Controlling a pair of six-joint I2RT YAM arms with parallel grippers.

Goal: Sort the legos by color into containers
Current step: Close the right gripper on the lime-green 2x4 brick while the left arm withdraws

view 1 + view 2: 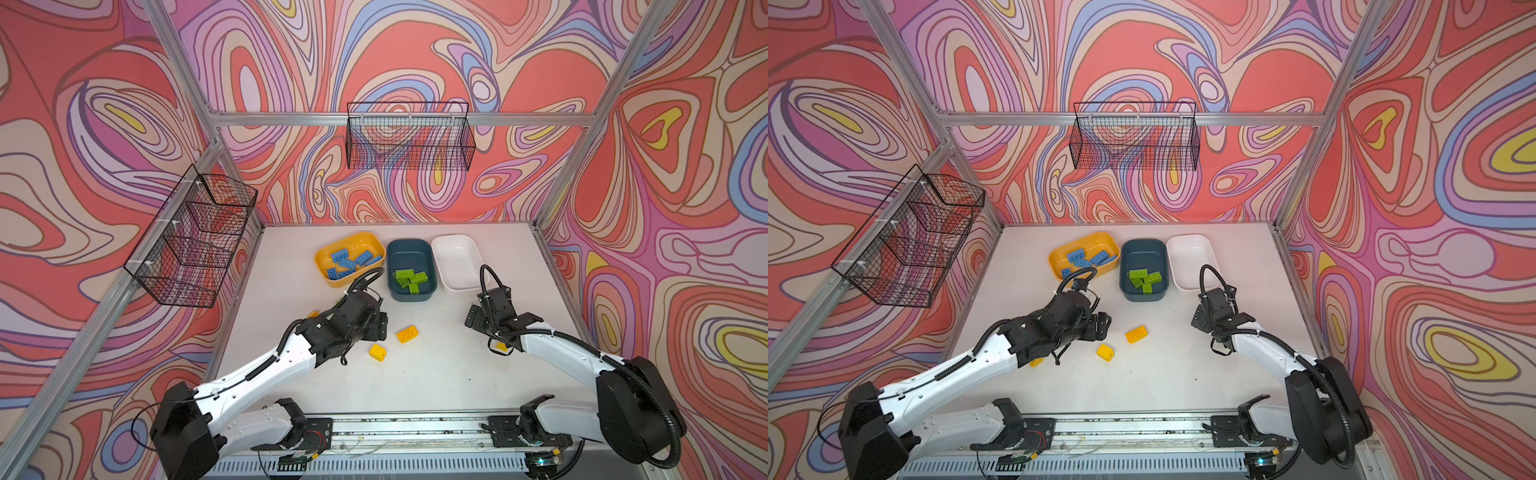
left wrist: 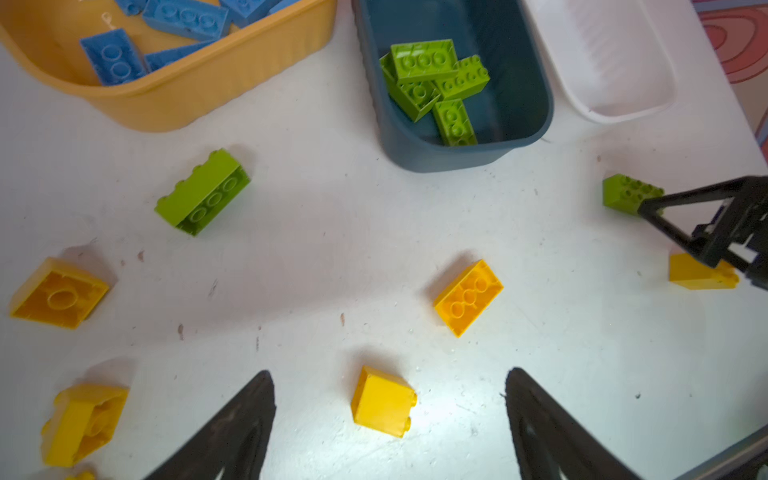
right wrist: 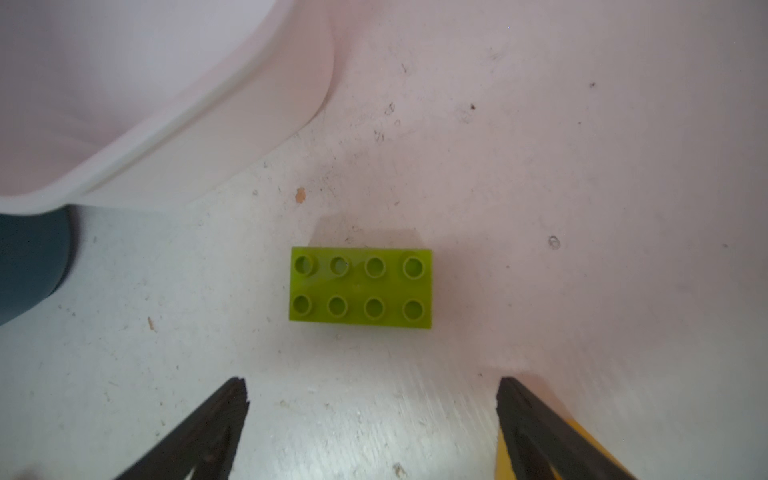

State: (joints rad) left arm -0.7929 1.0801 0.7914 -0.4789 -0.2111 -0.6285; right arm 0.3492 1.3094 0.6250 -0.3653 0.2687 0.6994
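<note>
Blue legos (image 1: 349, 262) lie in the yellow container (image 1: 361, 241) and green legos (image 1: 409, 279) in the teal container (image 1: 409, 249). The white container (image 1: 457, 257) holds nothing. My left gripper (image 2: 390, 372) is open above the table, with a small yellow lego (image 2: 383, 401) lying loose well below its fingers. Other yellow legos (image 2: 468, 297) and one green lego (image 2: 203, 192) lie nearby. My right gripper (image 3: 372, 380) is open just short of a studs-up green lego (image 3: 360, 288) near the white container's corner. That lego is hidden under it in both top views.
Two black wire baskets hang on the walls, one at the back (image 1: 409, 139) and one on the left (image 1: 195, 237). A metal rail (image 1: 407, 428) with both arm bases runs along the table's front edge. A yellow lego (image 3: 503, 457) lies beside one right finger.
</note>
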